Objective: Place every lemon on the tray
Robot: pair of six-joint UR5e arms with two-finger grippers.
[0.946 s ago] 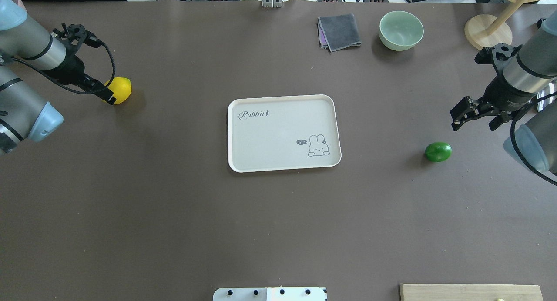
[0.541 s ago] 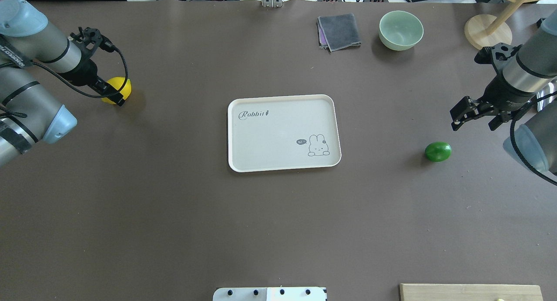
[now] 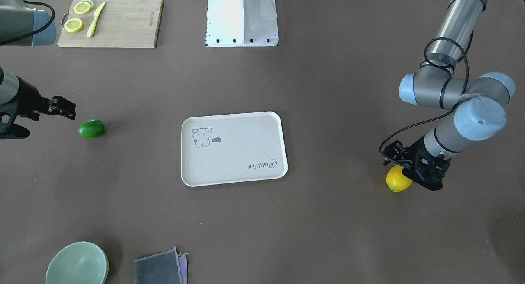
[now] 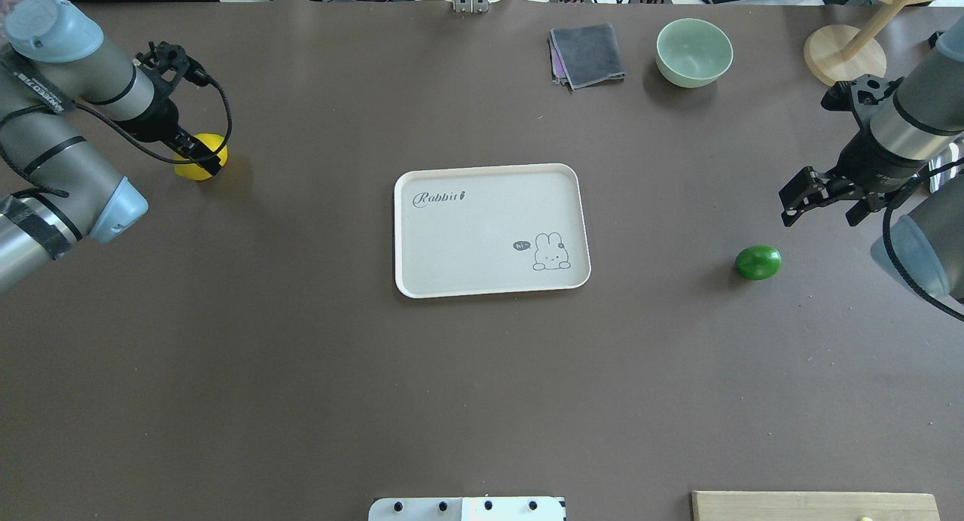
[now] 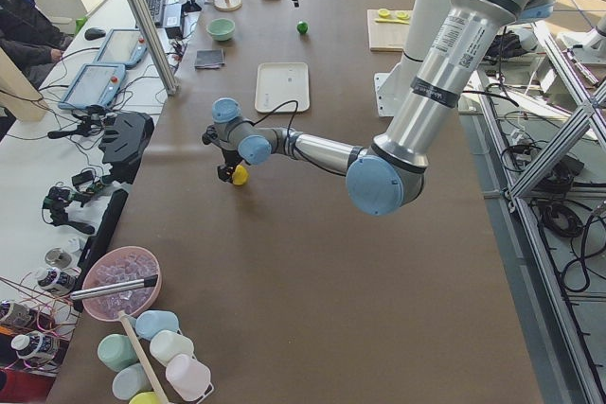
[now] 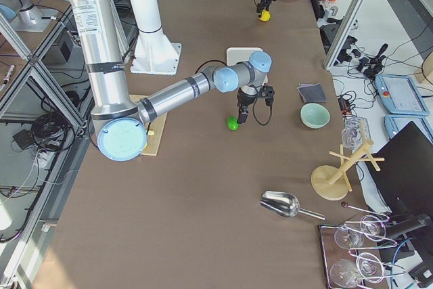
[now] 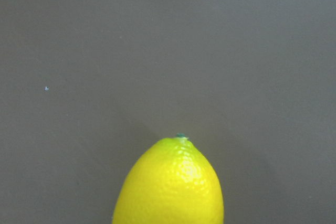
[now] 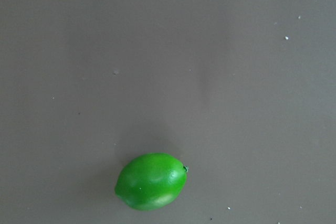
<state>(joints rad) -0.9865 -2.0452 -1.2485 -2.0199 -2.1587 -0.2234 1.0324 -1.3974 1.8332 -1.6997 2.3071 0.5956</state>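
The yellow lemon lies on the table at the far left, also in the front view and close up in the left wrist view. My left gripper hangs over it, open, jaws down at the fruit, partly hiding it. The green lemon lies on the right, also in the right wrist view. My right gripper is open and empty, above and a little beyond it. The off-white tray lies empty in the middle.
A green bowl, a folded grey cloth and a wooden stand are along the far edge. A cutting board with lemon slices and a knife lies near the robot base.
My left arm has moved a little to the right and its gripper has come down a little over the yellow lemon. The lemon, the right arm and the rest have not moved.
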